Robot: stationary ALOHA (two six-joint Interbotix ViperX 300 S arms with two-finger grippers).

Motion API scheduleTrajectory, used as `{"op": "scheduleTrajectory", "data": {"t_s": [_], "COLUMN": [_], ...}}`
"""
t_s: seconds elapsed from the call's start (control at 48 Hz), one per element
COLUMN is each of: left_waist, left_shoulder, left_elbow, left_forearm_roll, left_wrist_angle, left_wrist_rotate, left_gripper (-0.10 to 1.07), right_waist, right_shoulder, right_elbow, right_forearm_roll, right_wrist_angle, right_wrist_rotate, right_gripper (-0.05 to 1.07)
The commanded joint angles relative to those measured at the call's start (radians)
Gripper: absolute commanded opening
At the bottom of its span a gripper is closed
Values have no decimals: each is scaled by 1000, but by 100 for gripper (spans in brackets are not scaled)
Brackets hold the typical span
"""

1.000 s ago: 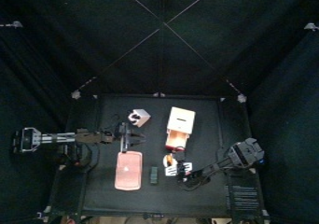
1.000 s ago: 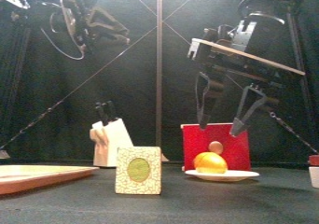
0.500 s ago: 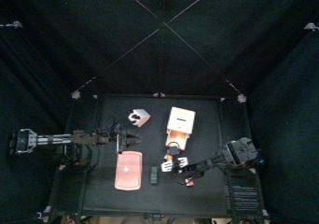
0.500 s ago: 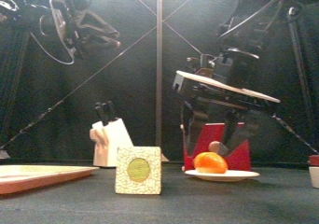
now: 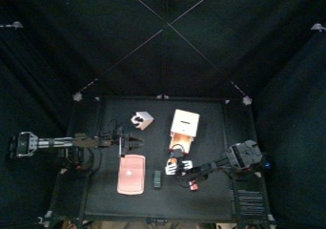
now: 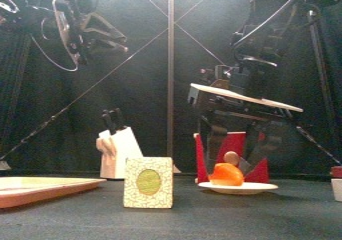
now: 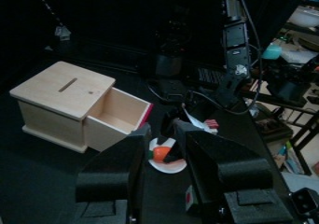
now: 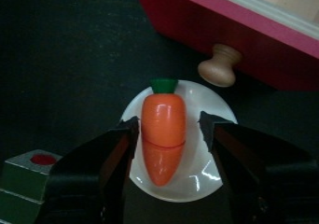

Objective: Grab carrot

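Note:
The carrot (image 8: pixel 163 139) is a small orange piece with a green top, lying on a little white plate (image 8: pixel 187 183). My right gripper (image 8: pixel 169 125) is open and lowered over it, one jaw on each side, with narrow gaps to the carrot. The front view shows the carrot (image 6: pixel 226 176) between the right gripper's (image 6: pixel 235 164) jaws. In the top view the right gripper (image 5: pixel 190 166) is at the plate, near the table's front. My left gripper (image 5: pixel 129 137) hangs open and empty above the table's left; the carrot (image 7: pixel 162 152) shows far beyond its jaws.
A tan box (image 5: pixel 188 126) with a red-fronted drawer (image 8: pixel 237 27) and knob (image 8: pixel 219 67) stands just behind the plate. A pink-red slab (image 5: pixel 129 174), a white knife block (image 6: pixel 118 152) and a small green block with a yellow-green front lie to the left.
My right gripper has come down from above the plate until its jaws straddle the carrot. The left arm has hardly moved.

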Motion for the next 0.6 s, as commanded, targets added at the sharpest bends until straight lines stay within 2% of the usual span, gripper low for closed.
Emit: {"op": "scheduleTrajectory", "data": {"t_s": [0.0, 0.583], "left_waist": [3, 3], "left_shoulder": [-2, -3], "left_elbow": [-12, -8], "left_forearm_roll": [-2, -12], "left_wrist_angle": [-6, -6], "left_wrist_rotate": [2, 2], "left_gripper": [71, 71], "right_waist": [-5, -14], "right_shoulder": [-17, -6], "right_elbow": [-8, -5], "right_forearm_roll": [2, 5], "right_wrist_angle": [-6, -40], "right_wrist_rotate": [-2, -3], "right_gripper": [83, 71]}}
